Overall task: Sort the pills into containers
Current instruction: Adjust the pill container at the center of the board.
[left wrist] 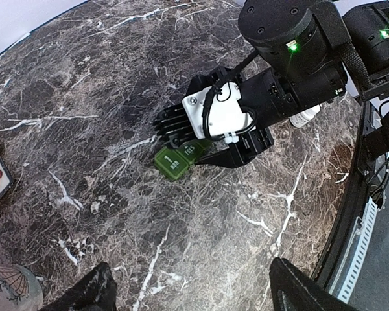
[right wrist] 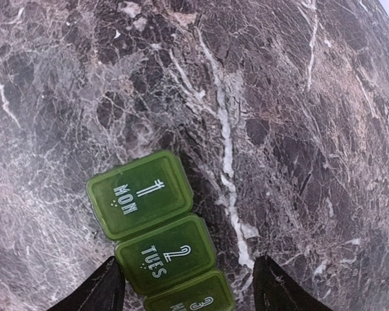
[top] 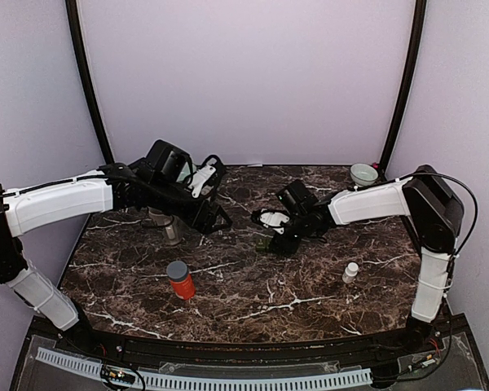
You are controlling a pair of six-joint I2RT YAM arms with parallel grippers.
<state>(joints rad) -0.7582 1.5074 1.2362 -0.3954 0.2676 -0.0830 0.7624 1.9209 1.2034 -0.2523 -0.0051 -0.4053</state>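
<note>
The green weekly pill organiser (right wrist: 150, 221) is seen flat on the marble table (right wrist: 292, 97), straddled by the parted, unclamped jaws of the right gripper (right wrist: 188, 288). The left gripper (left wrist: 188, 291) is held open and empty. If the jaws are closed off-centre, the organiser could be skewed or lost.

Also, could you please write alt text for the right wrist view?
A green pill organizer lies on a dark marble table, lids shut, marked 1 MON, 2 TUES and a cut-off 3. The right gripper hangs open above, straddling it.
</note>
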